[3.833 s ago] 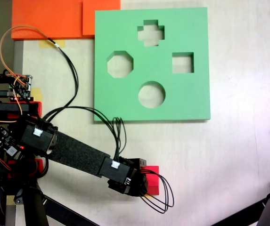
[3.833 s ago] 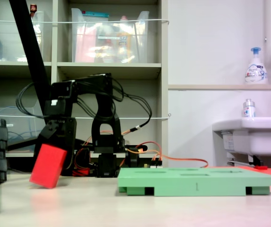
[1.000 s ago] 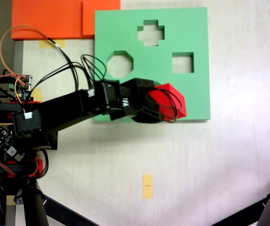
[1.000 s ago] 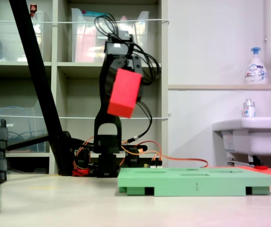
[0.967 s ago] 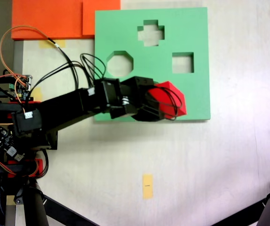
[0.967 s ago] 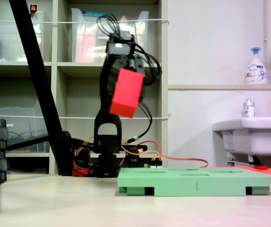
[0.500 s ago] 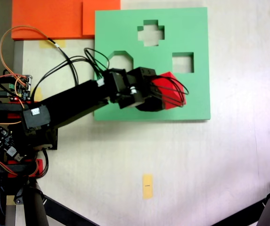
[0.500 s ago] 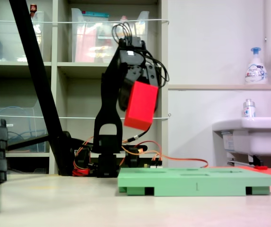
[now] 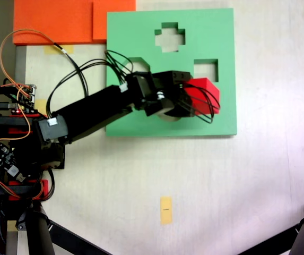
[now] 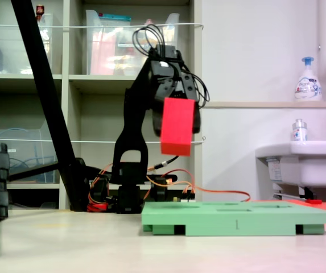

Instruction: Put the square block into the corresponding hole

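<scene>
While held aloft, the square block (image 9: 203, 95) hangs well clear of the green board (image 9: 220, 114), seen from the side as a red slab (image 10: 177, 126) tipped only slightly off plumb, long axis running up and down. Clamped in the pincer (image 9: 194, 101), closed upon the block's upper part; black cables loop across the red face, so the exact seat of the jaws cannot be made out. In the downward-looking fixed view, lying just below and a touch left of the corresponding hole (image 9: 206, 68), the block's top edge overlapping the hole's lower rim. Hence a short shift up the picture and then a descent, as a judgement, to bring block over cutout; a small turn about the vertical possibly needed too, since the block's edges look a little skewed to the hole's sides.

Outward from there: the cross-shaped cutout (image 9: 170, 37) toward the board's far edge, the octagonal cutout (image 9: 137, 64) partly covered by the arm (image 9: 96, 111), the round cutout largely hidden beneath the wrist. From the side, the board (image 10: 236, 218) lying flat on the table (image 10: 66, 244), its holes reduced to faint lines on top, so depth of alignment hard to judge there. Orange foam sheets (image 9: 61, 21) at the upper left corner, touching the board's edge. A small yellow tape mark (image 9: 165, 210) on the bare table (image 9: 258, 186), well apart from everything.
</scene>
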{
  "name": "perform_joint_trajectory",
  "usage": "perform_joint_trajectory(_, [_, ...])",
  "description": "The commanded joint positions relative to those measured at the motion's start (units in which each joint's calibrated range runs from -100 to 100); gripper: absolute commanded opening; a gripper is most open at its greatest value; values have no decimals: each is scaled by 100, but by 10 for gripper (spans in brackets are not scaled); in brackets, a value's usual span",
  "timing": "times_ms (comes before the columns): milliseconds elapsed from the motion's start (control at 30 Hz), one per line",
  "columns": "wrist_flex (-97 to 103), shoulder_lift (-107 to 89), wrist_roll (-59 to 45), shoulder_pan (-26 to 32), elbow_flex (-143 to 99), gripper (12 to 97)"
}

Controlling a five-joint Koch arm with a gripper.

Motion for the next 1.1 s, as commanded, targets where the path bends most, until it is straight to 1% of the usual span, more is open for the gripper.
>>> perform_joint_trajectory(0, [660, 20, 63, 44, 695, 262])
perform_joint_trajectory(233, [660, 914, 107, 176, 1732, 262])
perform_joint_trajectory(300, [698, 1068, 107, 215, 1872, 274])
perform_joint_trajectory(500, [958, 1347, 117, 303, 1981, 282])
perform_joint_trajectory(1067, [843, 1766, 142, 503, 1971, 282])
